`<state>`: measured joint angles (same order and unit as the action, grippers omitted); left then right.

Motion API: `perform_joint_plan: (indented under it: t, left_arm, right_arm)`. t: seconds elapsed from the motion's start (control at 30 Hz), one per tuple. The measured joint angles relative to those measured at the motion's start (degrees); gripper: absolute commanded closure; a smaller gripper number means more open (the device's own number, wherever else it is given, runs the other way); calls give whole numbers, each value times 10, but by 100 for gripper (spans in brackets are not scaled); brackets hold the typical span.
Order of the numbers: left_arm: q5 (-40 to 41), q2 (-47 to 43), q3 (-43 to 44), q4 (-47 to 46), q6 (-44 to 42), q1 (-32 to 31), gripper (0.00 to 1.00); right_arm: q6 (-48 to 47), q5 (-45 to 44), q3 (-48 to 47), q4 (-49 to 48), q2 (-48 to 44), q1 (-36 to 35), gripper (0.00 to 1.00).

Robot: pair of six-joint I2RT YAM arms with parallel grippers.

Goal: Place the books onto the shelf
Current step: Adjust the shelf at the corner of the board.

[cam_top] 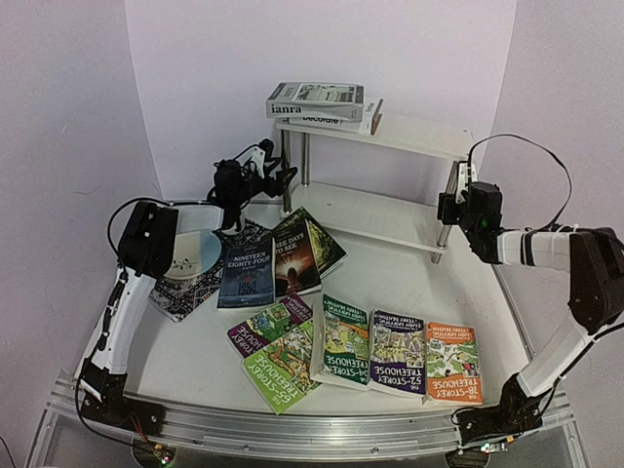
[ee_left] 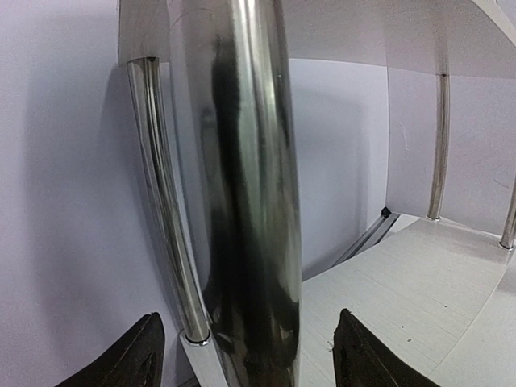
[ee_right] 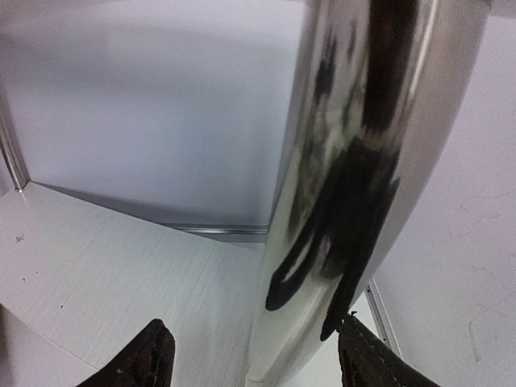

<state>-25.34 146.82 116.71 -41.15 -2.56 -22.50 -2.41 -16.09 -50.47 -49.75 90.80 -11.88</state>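
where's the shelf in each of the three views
top external: shelf at the back, right of centre, books on top
left wrist: its left front leg fills the centre
right wrist: its right front leg, right of centre
shared: the white lower board

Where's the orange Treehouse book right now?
In the top view, the orange Treehouse book lies flat on the table at the near right, last in the row, beside the purple-covered Treehouse book.
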Motion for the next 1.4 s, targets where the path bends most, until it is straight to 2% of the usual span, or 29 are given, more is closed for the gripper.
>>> perform_joint_plan:
  t: [0.23,0.33,0.57,0.73,0.93,1.4]
  left_arm:
    - [0,18,23,1,10,0,27]
    - [0,23,33,0,11,0,28]
    - [2,26,40,0,16,0,55]
    - [5,26,39,0,15,0,65]
    - [5,23,12,-16,15,-1,72]
    - [18,-64,-108,-5,24,-10,71]
  right_arm:
    - [1,-18,-17,-13,26,1,29]
    - [1,-27,-28,-13,34,2,34]
    - [9,-26,-46,-23,47,4,62]
    - [14,-23,-46,-28,47,8,76]
    - [39,-12,-36,-39,43,10,77]
    - [40,4,25,-37,-17,10,76]
